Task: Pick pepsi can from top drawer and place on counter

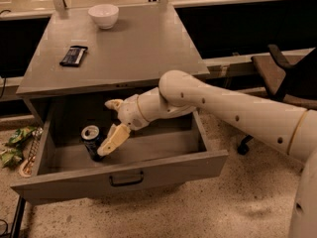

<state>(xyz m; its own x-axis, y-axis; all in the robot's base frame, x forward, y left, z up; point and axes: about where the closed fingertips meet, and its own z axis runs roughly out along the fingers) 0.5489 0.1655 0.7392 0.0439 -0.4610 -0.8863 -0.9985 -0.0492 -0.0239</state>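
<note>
The pepsi can [91, 141], dark blue with a silver top, stands upright in the left part of the open top drawer [124, 168]. My gripper [105, 128] reaches down into the drawer on the can's right side. It is open. Its lower finger [113, 139] lies right against the can's right side, and its upper finger [113, 103] sits above and behind the can. The can is not clasped. The grey counter [129, 48] lies above the drawer.
A white bowl [103, 15] stands at the back of the counter and a flat black packet [73, 55] lies at its left. A dark office chair [285, 73] is at the right. Green snack bags [14, 145] lie on the floor at the left.
</note>
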